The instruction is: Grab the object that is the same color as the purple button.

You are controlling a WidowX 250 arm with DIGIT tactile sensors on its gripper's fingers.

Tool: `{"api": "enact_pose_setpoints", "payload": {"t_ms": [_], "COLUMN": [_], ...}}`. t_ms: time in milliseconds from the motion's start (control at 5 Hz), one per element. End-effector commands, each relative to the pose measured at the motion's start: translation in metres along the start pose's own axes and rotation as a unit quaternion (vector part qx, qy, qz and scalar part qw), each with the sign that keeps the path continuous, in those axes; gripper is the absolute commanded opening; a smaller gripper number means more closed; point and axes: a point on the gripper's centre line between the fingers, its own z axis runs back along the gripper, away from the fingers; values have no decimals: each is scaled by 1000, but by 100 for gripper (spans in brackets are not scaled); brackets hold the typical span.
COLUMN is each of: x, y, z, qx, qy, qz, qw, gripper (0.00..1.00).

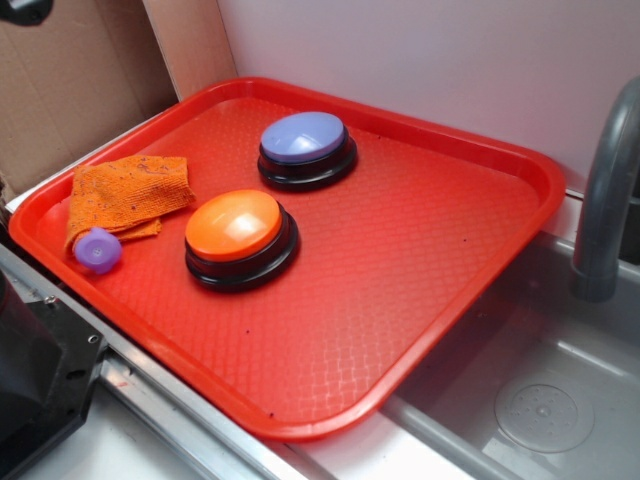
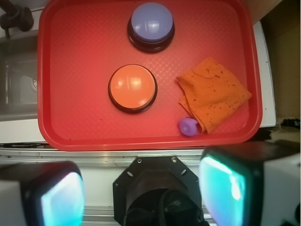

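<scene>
the gripper point(image 2: 136, 193) is hovering wide open, holding nothing. the object point(image 2: 188, 126) is likely handling as light, rigid, slippery plastic; grip across its round sides.

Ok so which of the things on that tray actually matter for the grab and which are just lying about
Matter for the job:
- small purple cap, the thing to grab
- purple button, the colour reference
- hand, open, off the tray

Just lying about:
- orange button
- orange cloth
- red tray
- sink
</scene>
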Motion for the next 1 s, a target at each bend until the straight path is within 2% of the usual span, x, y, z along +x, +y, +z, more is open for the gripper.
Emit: {"api": "enact_pose_setpoints", "payload": {"t_ms": [0,200,400,600,800], "x": [0,7,12,23,28], "y": [0,14,26,40,53], "z": [0,-22,-44,-77,-109], "qx": [0,33,83,93,87], "qy": [0,-14,-43,-30,-16], "qz": [0,-36,-11,-12,-7], "qw": [1000,999,996,995,996], "gripper": [100,100,100,100,100]}}
